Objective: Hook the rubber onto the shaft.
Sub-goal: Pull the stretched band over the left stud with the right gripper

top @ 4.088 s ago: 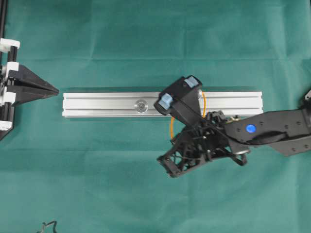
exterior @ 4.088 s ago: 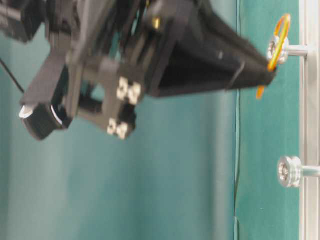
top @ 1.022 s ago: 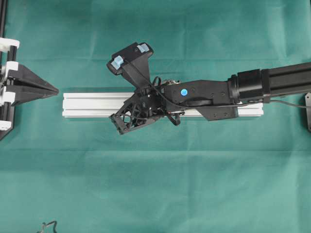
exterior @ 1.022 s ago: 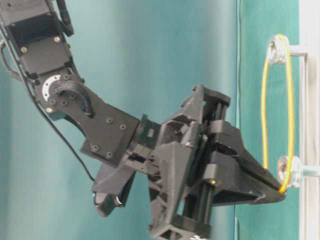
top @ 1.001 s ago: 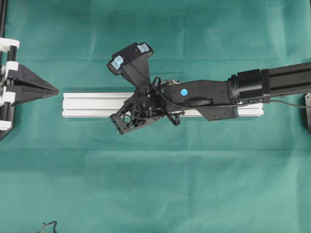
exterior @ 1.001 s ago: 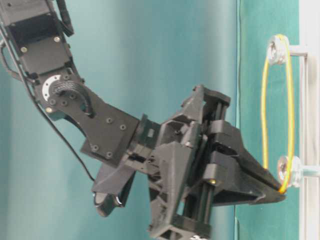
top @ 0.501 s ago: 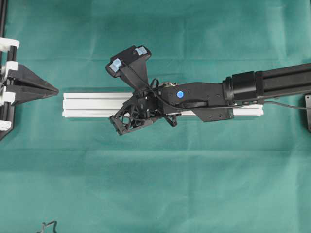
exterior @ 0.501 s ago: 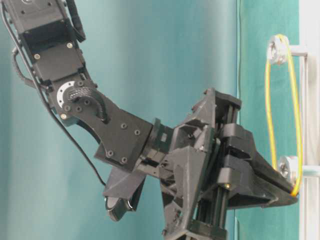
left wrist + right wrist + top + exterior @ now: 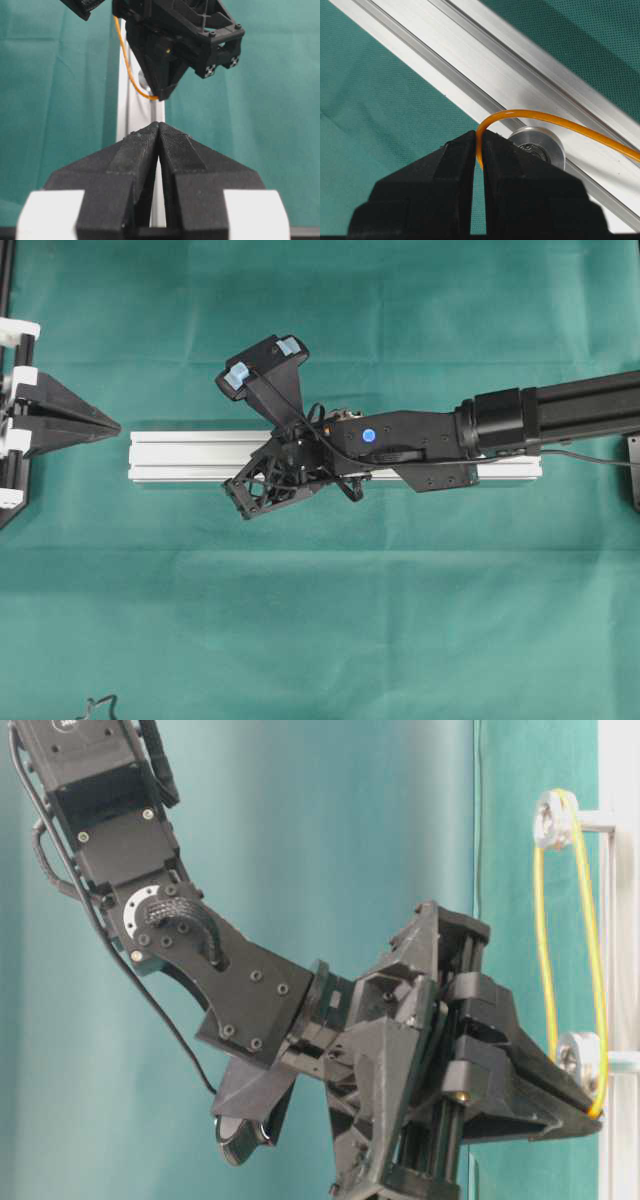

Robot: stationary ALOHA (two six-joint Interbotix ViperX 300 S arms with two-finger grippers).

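Note:
The rubber (image 9: 541, 950), a thin orange band, is stretched taut along the aluminium rail (image 9: 180, 455). Its far end loops over one shaft (image 9: 553, 818). My right gripper (image 9: 479, 134) is shut on its other end, right beside the silver head of the second shaft (image 9: 538, 147). In the table-level view the pinched end (image 9: 597, 1108) lies just past that shaft's head (image 9: 580, 1055); whether the band sits on the stem, I cannot tell. My left gripper (image 9: 159, 125) is shut and empty, off the rail's left end (image 9: 115, 426). The band (image 9: 127, 65) shows ahead of it.
The right arm (image 9: 450, 430) lies over the right half of the rail, with its wrist camera (image 9: 262, 362) sticking out behind it. A black frame with white blocks (image 9: 12, 335) stands at the left edge. A black cable end (image 9: 95, 707) lies at the bottom left.
The right gripper has moved slightly further left along the rail, pulling the band tighter and carrying its pinched end just past the second shaft's head. The left gripper has not moved.

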